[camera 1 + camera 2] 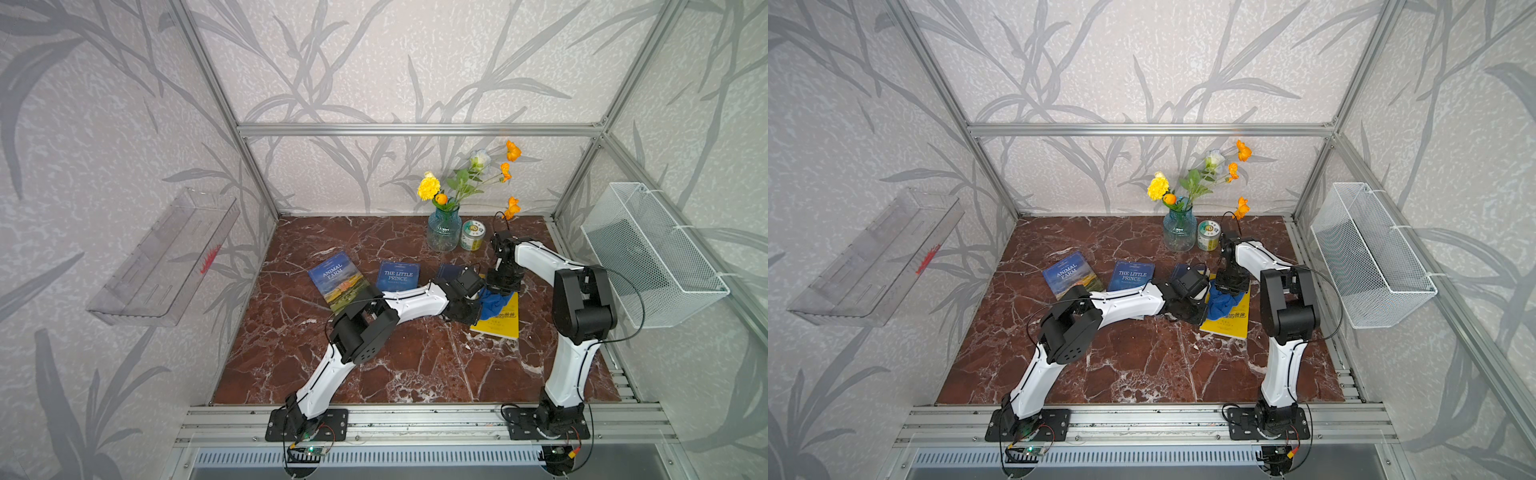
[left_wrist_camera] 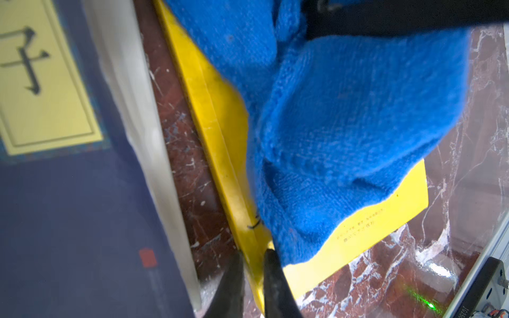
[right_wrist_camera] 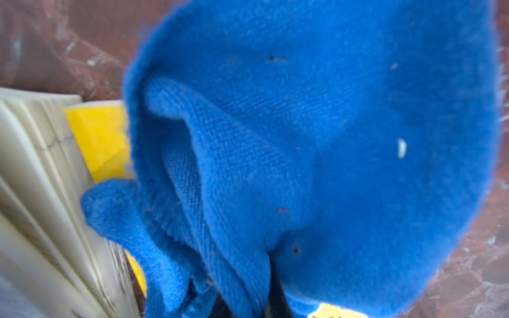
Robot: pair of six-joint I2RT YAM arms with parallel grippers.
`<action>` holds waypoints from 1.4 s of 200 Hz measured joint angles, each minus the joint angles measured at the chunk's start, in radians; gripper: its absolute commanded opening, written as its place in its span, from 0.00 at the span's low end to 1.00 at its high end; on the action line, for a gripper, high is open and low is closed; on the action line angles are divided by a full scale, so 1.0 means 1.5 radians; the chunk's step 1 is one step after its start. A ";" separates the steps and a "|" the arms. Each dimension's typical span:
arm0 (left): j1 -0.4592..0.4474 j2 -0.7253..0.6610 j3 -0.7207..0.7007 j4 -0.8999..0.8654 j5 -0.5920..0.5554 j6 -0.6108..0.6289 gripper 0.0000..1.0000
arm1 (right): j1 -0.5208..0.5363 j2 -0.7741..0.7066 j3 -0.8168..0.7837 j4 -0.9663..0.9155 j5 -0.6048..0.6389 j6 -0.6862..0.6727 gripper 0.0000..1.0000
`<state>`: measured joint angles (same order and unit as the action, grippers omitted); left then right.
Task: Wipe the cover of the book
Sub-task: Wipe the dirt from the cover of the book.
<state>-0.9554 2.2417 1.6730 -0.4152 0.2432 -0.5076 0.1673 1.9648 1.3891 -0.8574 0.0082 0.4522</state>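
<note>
Elbows bent, left pincer (image 2: 254, 278) nipped the yellow book (image 1: 500, 322) by its edge; downturned right pincer (image 3: 248, 302) pinched the blue cloth (image 1: 494, 302).

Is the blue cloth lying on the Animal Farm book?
No, the blue cloth lies on the yellow book, well apart from the Animal Farm book.

Both top views: high up, well back from yellow book (image 1: 500, 322), looking down over whole scene, near-identical framing. Left wrist cam: v. close along book's edge. Right wrist cam: closer still, just above it. Both wrist cams share its cover & blue cloth (image 2: 344, 110).
</note>
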 measured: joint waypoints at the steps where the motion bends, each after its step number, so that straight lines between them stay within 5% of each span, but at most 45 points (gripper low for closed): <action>1: 0.000 0.000 0.000 0.000 0.000 0.000 0.15 | 0.001 -0.003 -0.004 0.003 0.002 0.000 0.08; 76: 0.000 0.000 0.001 0.000 0.001 0.000 0.15 | 0.023 -0.172 -0.232 0.151 0.004 0.012 0.09; 146: 0.000 0.000 0.001 0.001 0.002 -0.004 0.14 | 0.014 0.033 0.051 0.008 0.009 0.015 0.08; 173: 0.000 -0.001 0.001 0.001 0.001 -0.004 0.14 | 0.014 0.051 0.075 0.003 0.012 0.015 0.08; 253: 0.000 -0.001 0.001 0.001 0.002 -0.004 0.14 | 0.014 -0.204 -0.266 0.137 0.031 0.015 0.08; 280: 0.000 -0.001 0.001 0.001 0.002 -0.004 0.13 | 0.012 -0.246 -0.308 0.133 0.030 0.020 0.08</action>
<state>-0.9550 2.2398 1.6737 -0.4145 0.2459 -0.5129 0.1856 1.5963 0.9276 -0.6575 0.0525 0.4828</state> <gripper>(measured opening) 0.137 0.117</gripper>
